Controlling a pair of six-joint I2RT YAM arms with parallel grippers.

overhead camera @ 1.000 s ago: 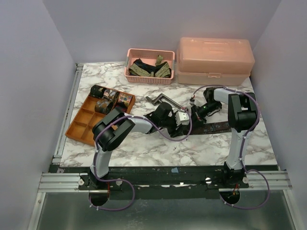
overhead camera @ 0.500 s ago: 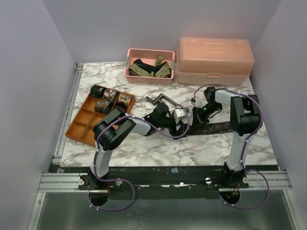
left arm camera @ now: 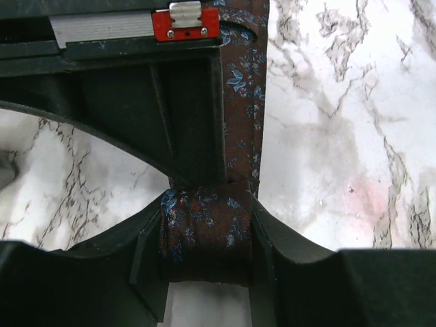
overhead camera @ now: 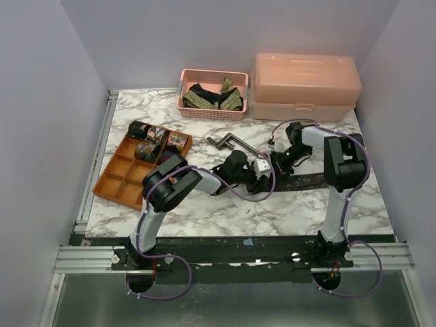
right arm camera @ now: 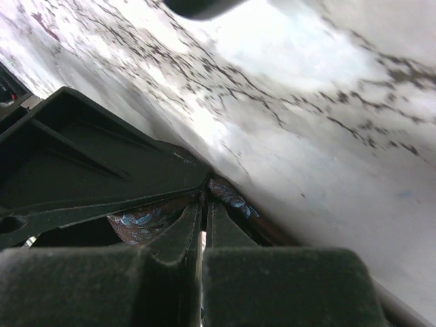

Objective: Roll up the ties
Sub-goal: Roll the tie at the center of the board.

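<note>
The left gripper [left arm camera: 208, 216] is closed narrowly on a coil [left arm camera: 206, 238], one finger against each side of the roll.

Going down in size: the marble counter [overhead camera: 204, 208] carries a peach lidded box [overhead camera: 304, 85] at far right. An orange divided tray [overhead camera: 117, 182] at left holds rolled ties [overhead camera: 157, 139], and a pink basket [overhead camera: 211, 113] at the far edge holds loose ties [overhead camera: 214, 97]. A grey crank bar [overhead camera: 228, 142] lies mid-counter.

The dark brown tie [left arm camera: 242, 102] with blue flowers is in the middle of the counter. Its long axis runs left to right, and the unrolled length leads straight away from the left gripper toward the right arm's side. So more rolling would carry the coil rightward along that strip.

The right gripper [right arm camera: 204, 199] is fully shut, with its tips at the patterned fabric just beside the coil. Whether it pins the strip or only rests by it I cannot tell.
</note>
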